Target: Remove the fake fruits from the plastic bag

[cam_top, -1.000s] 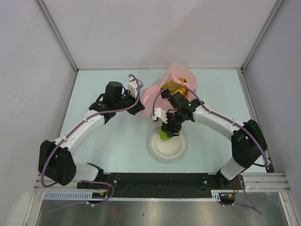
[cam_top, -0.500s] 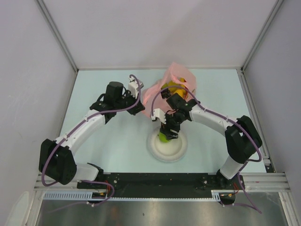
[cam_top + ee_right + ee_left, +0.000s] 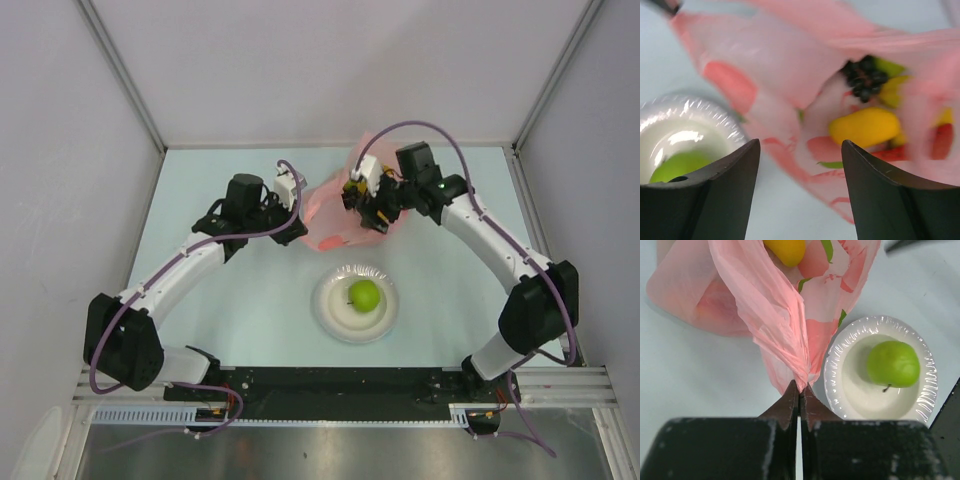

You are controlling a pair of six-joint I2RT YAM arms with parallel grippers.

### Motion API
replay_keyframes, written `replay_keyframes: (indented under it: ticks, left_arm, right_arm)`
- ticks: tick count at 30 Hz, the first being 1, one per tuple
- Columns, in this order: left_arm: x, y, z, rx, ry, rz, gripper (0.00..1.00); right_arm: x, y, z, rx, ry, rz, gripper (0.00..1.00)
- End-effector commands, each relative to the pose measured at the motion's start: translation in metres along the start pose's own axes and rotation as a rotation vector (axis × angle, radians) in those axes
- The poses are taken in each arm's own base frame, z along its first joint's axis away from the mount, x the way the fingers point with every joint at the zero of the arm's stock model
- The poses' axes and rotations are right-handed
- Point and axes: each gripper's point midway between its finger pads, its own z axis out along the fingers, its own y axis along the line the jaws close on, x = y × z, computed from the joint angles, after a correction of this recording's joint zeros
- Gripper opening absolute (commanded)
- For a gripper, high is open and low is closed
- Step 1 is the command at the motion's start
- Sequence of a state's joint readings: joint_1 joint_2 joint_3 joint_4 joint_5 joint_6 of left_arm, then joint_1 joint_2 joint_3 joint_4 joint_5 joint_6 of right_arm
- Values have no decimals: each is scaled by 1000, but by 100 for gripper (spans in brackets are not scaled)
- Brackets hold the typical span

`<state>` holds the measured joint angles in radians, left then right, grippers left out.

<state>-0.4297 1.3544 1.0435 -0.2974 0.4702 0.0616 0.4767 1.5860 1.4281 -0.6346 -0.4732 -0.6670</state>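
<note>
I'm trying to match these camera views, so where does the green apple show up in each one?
Top external: green apple near the middle, on the white plate.
Left wrist: right of centre, on the plate.
Right wrist: bottom left, only partly visible.
Shared landmark: the white plate under it.

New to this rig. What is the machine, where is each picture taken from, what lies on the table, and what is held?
Two robot arms are bolted to a table. One picture looks down from above; the others come from a camera on each wrist. On the table: a pink plastic bag with fake fruits inside, dark grapes among them, and a white plate with a green apple. The left gripper pinches the bag; the right gripper hangs open by it, empty.
</note>
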Motion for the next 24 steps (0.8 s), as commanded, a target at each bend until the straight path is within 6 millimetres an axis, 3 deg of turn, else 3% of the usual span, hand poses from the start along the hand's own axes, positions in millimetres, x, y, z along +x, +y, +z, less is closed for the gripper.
replay_keyframes:
  ticks: [1,2,6,10,12,13,14,16,18,20,24]
  left_arm:
    - [-27,-3,-9,-1,-62,54,0]
    - [-28,-4,-9,4,-61,48,0]
    - [-34,-6,-10,11,-69,47,0]
    - [-39,-8,-12,17,-82,49,0]
    - [-41,-10,-16,16,-94,58,0]
    - [-39,-10,-16,17,-94,63,0]
    - [-39,-10,-17,18,-95,78,0]
    - [-34,-11,-17,20,-88,88,0]
    - [-31,-13,-17,27,-83,108,0]
    - [-26,-13,-15,36,-67,109,0]
    - [-24,-18,-8,61,-53,106,0]
  right_arm:
    - [-34,-63,9,184,-147,190,65]
    - [-32,-78,14,243,-140,209,62]
    - [-6,-98,49,315,-81,256,55]
    - [31,-116,56,453,49,189,50]
    - [62,-112,53,481,122,165,49]
    - [64,-114,36,537,127,161,50]
    - [93,-96,38,524,177,182,50]
    - [96,-79,21,524,168,191,50]
    - [117,-60,16,497,206,213,50]
    - [111,-62,11,503,175,218,50]
    - [98,-88,15,566,113,210,53]
